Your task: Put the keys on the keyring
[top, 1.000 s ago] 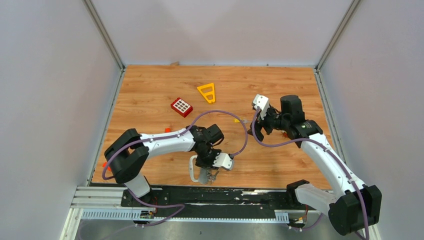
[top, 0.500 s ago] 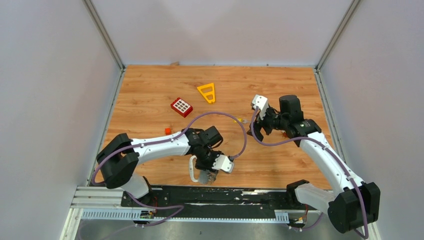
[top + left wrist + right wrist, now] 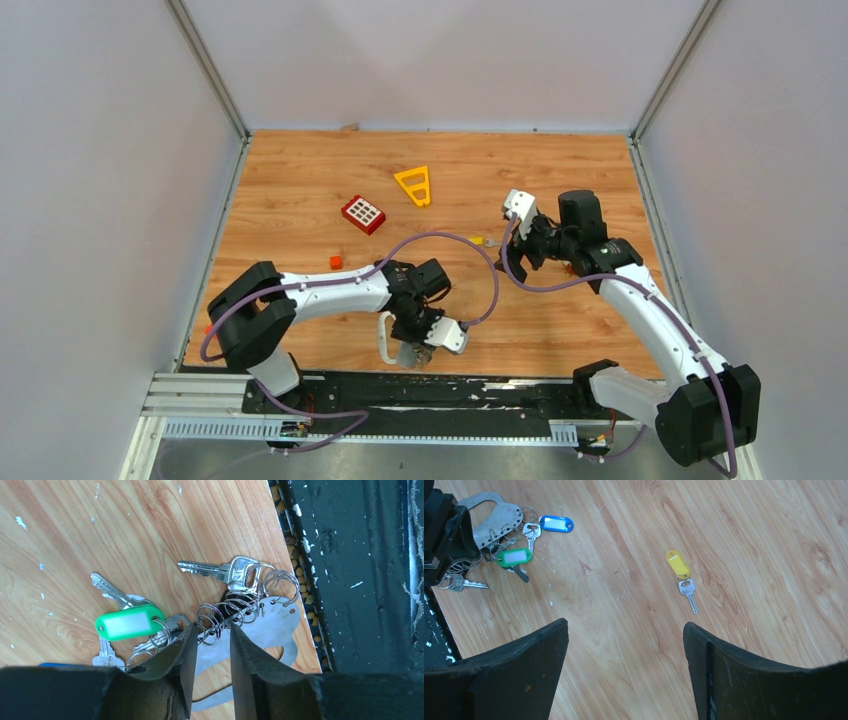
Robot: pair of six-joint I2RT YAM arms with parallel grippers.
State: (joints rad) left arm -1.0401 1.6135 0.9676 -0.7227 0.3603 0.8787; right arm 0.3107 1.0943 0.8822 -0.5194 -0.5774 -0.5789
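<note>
- Keyring (image 3: 272,625): a flat grey metal loop, lying on the table (image 3: 300,180) at its near edge, next to the black base rail.
- Left gripper (image 3: 210,647): jaws almost together. They are still closing, over the keyring's edge, where the coiled split rings (image 3: 235,607) hang.
- Right gripper (image 3: 624,630): jaws wide apart and holding nothing. It hovers above bare wood, well apart from the keyring.
- Done, as judged: the green-tagged key (image 3: 130,622), the blue-tagged key (image 3: 555,523) and a bare silver key (image 3: 215,571) are bunched at the keyring. Whether each one is threaded cannot be confirmed.
- Not yet done: the yellow-tagged key (image 3: 681,572) lies alone on the table, in front of the right gripper.
</note>
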